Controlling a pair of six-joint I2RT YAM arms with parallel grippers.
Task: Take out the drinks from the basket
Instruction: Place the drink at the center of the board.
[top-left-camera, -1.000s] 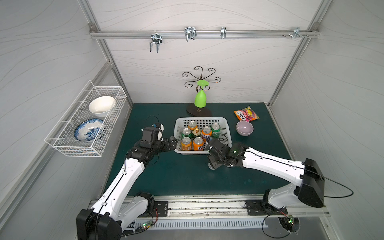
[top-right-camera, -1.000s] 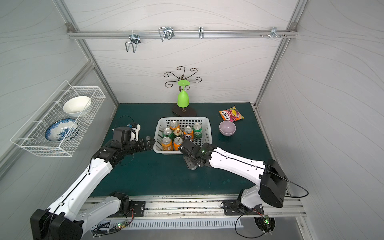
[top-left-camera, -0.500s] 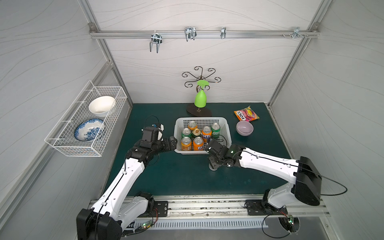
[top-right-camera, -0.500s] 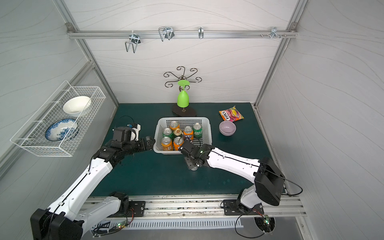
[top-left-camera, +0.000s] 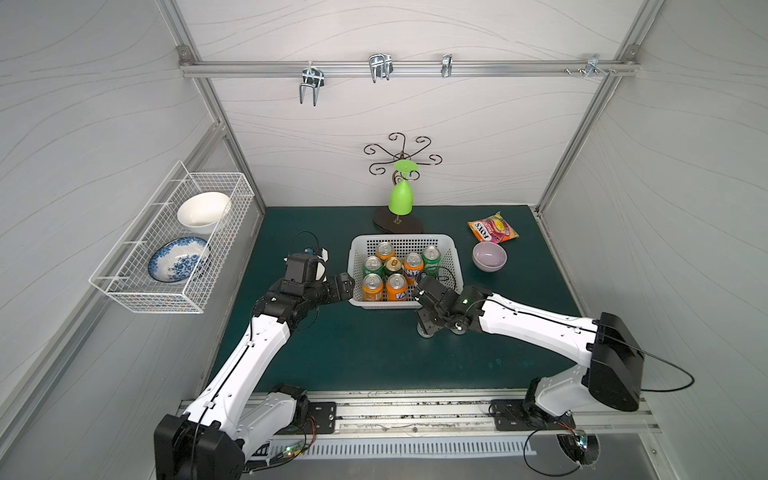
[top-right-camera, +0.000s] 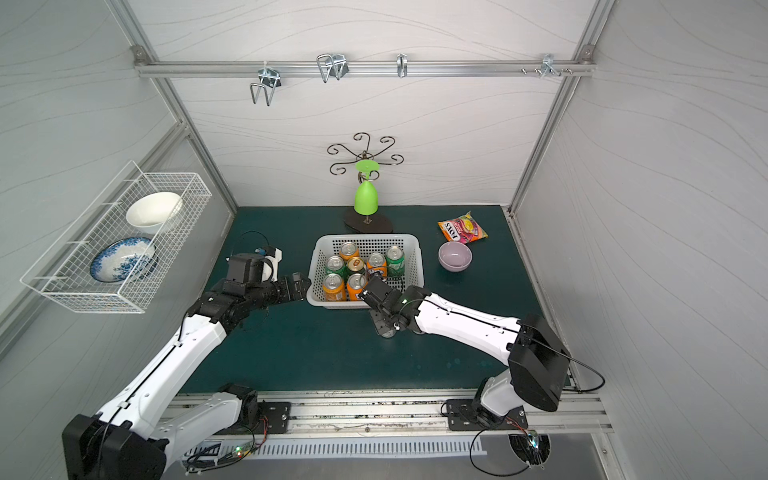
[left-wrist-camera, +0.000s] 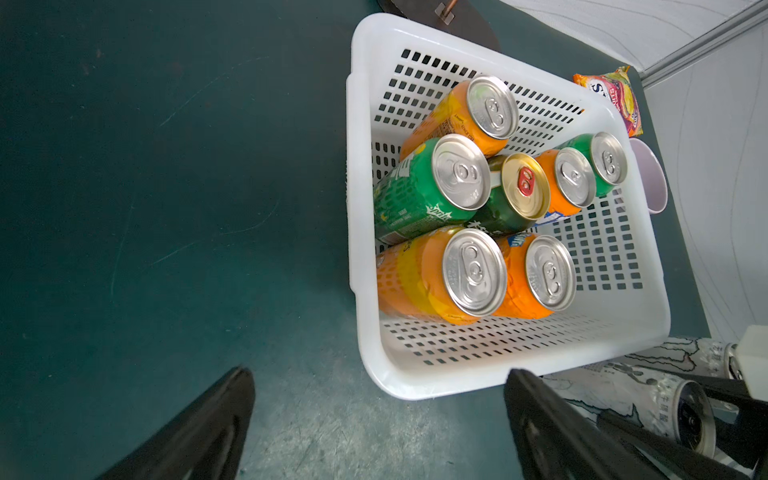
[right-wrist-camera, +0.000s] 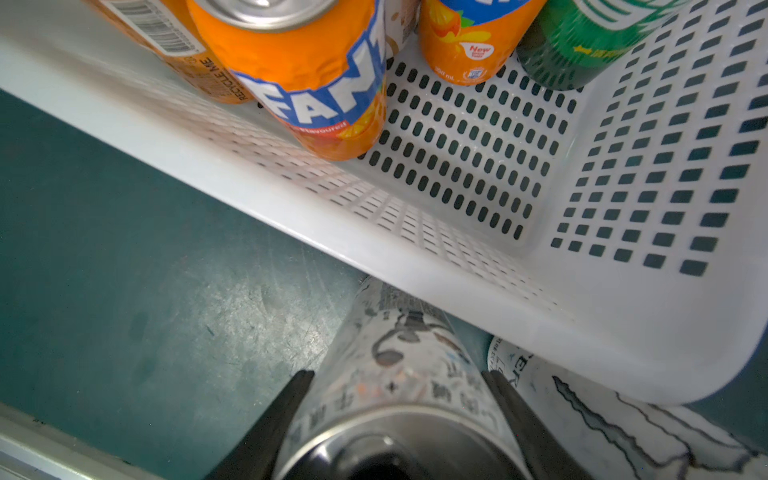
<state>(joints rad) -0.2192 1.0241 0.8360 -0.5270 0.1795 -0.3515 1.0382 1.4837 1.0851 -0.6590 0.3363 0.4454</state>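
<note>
Right end effector (right-wrist-camera: 399, 419) closed on 1 slim silver-white can (right-wrist-camera: 399, 374), fingers on either side of its body just below the top; can upright, foot on or just above the green bench (top-left-camera: 332, 353), just outside the near wall of the basket (top-left-camera: 455, 266). A 2nd slim silver-white can (right-wrist-camera: 602, 415) just beside it, on the side away from the left arm, outside the same wall; upright or lying, cannot tell. Both already out.

Left end effector (left-wrist-camera: 374, 415) wide open and empty, low over the bench beside the basket's near corner.

7 cans left inside, all upright, long axes vertical, tops up: 4 orange, 2 green, 1 dark green with a gold top (left-wrist-camera: 524, 185). Nearest orange can (left-wrist-camera: 473, 272) just beyond the left end effector, across the basket wall and ahead of its open fingers. Left arm nearer and free, so probably next to reach: up over the rim, then down from above around that can's top. Right arm still to let go first.
</note>
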